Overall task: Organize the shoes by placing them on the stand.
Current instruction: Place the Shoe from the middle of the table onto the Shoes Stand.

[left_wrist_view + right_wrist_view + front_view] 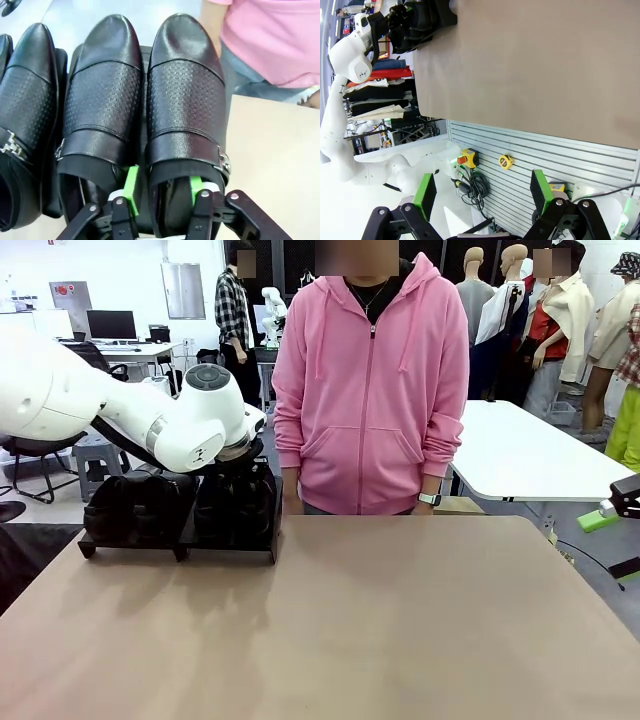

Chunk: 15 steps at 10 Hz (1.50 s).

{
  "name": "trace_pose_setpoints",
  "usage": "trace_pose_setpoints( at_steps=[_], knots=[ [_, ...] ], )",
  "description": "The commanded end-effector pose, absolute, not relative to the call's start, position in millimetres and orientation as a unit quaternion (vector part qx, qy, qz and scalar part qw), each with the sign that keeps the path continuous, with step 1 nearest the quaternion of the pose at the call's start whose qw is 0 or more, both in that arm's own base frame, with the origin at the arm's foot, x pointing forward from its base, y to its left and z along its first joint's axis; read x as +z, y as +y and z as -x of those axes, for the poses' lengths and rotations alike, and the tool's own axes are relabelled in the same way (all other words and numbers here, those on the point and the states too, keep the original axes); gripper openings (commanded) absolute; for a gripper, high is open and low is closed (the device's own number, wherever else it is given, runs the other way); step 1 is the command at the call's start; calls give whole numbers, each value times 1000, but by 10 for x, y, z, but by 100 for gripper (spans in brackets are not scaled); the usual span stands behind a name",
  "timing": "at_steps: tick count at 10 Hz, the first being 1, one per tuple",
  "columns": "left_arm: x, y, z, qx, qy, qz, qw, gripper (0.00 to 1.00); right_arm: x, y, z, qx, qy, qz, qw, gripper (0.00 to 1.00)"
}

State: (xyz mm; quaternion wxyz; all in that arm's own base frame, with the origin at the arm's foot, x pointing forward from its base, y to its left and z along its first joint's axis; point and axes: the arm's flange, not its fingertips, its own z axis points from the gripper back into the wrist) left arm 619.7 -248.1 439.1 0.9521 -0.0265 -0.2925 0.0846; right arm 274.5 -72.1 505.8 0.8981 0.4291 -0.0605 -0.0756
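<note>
A person in a pink hoodie [372,390] stands at the far edge of the brown table [340,630], wearing a wristwatch [430,499]. Behind, a white table [525,452], a desk with a monitor [112,324], and what may be a stool [95,455].

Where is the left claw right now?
In the left wrist view the left claw sits over the stand at the table's far left, its fingers straddling the inner side wall of the rightmost shoe.
</note>
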Motion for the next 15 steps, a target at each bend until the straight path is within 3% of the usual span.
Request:
trace_pose_setpoints(
  at_steps=[1, 3, 5, 7, 9, 11, 14, 15],
  knots=[
    [4655, -2419, -5869, 74, -303, 35, 949, 100, 5092, -728, -2762, -69, -66, -439, 893, 100],
    [5083, -2492, -5297, 49, -294, 22, 954, 100, 5092, -728, -2762, -69, -66, -439, 893, 100],
    [5435, -2514, -4622, 41, -217, 30, 975, 100, 5092, -728, -2762, -69, -66, -439, 893, 100],
    [5639, -2230, -3928, -10, -147, 86, 985, 100, 5092, -728, -2762, -69, -66, -439, 893, 100],
    [5613, -1712, -3407, 0, -121, 160, 980, 100, 5092, -728, -2762, -69, -66, -439, 893, 100],
    [5518, -856, -3222, 21, -99, 262, 960, 100, 5092, -728, -2762, -69, -66, -439, 893, 100],
    [5157, 263, -3168, 118, -122, 453, 875, 100, 5092, -728, -2762, -69, -66, -439, 893, 100],
    [4988, 429, -3146, 78, -134, 507, 848, 100, 5092, -728, -2762, -69, -66, -439, 893, 100]
  ],
)
